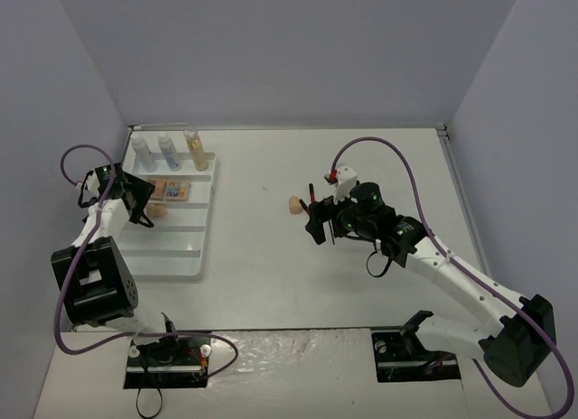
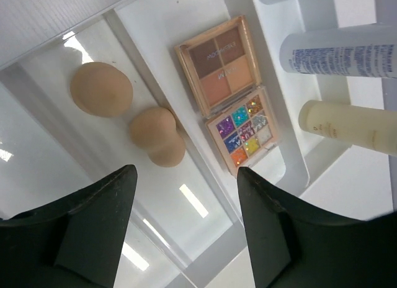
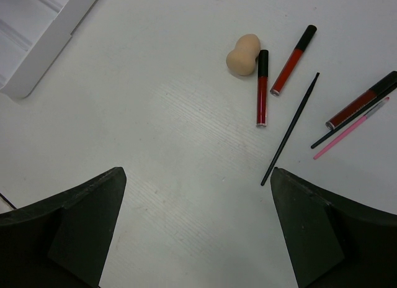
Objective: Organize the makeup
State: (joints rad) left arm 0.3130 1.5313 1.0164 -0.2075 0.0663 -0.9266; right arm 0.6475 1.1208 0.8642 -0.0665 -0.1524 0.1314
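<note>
In the left wrist view, two peach sponges (image 2: 101, 89) (image 2: 158, 136) lie in a slot of the white tray (image 2: 205, 170). Beside them are a brown eyeshadow palette (image 2: 220, 64) and a glitter palette (image 2: 245, 130). A clear bottle (image 2: 338, 52) and an amber bottle (image 2: 347, 123) stand in the end slot. My left gripper (image 2: 186, 226) hovers open over the tray, holding nothing. My right gripper (image 3: 198, 226) is open above bare table. Ahead of it lie a third sponge (image 3: 243, 54), two red tubes (image 3: 262, 88) (image 3: 293, 52), a black brush (image 3: 290, 130), a dark red tube (image 3: 363, 100) and a pink pencil (image 3: 350, 128).
The tray (image 1: 172, 247) sits at the table's left, with three bottles (image 1: 168, 150) along its far end. Its near slots hold nothing. Grey walls close in the table on the left, back and right. The right arm (image 1: 452, 274) stretches across the right half.
</note>
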